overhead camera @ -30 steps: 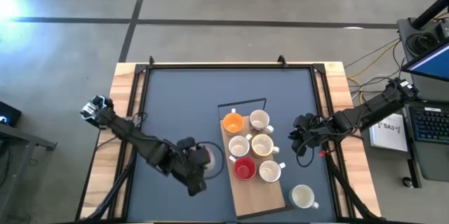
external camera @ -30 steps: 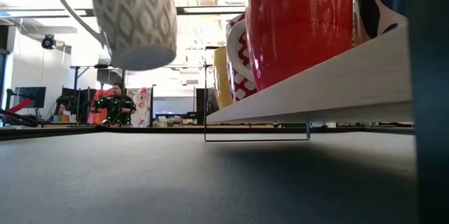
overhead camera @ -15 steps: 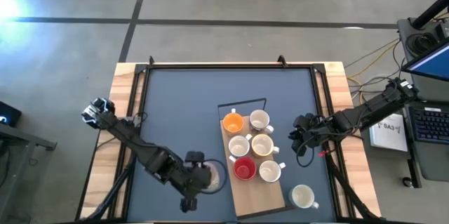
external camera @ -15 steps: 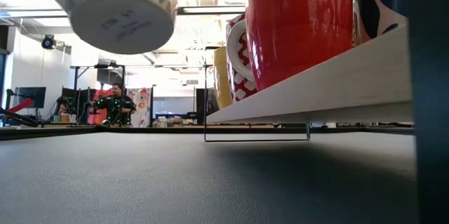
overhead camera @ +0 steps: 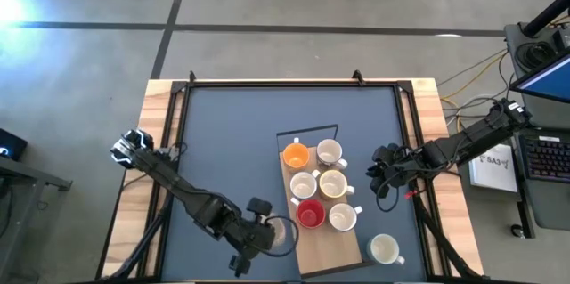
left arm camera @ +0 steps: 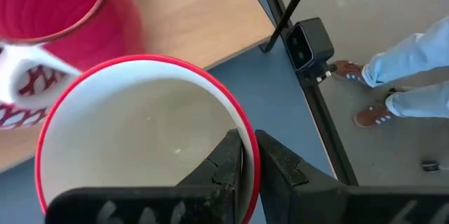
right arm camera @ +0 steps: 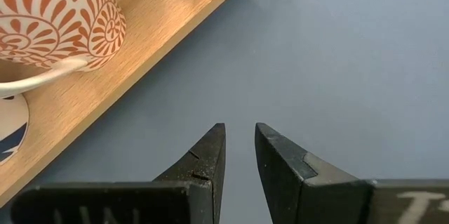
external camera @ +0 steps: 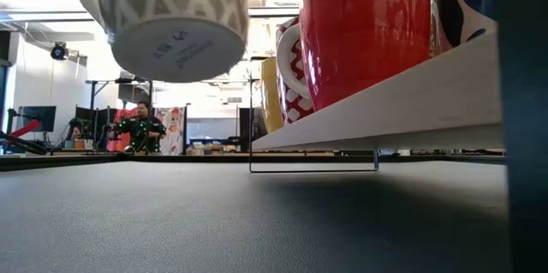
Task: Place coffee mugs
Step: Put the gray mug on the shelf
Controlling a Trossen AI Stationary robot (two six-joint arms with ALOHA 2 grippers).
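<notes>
Left gripper [overhead camera: 265, 232] pinches rim of patterned mug [external camera: 167, 18], lifted off table [overhead camera: 232, 142], just at 9 o'clock of red mug [overhead camera: 309, 214] on wooden board [overhead camera: 334, 250]. Right gripper [overhead camera: 381, 177] waits at 3 o'clock of board, fingers [right arm camera: 203, 157] nearly together, holding nothing. One cream mug [overhead camera: 384, 248] stands on table at 3 o'clock of board's near end.
</notes>
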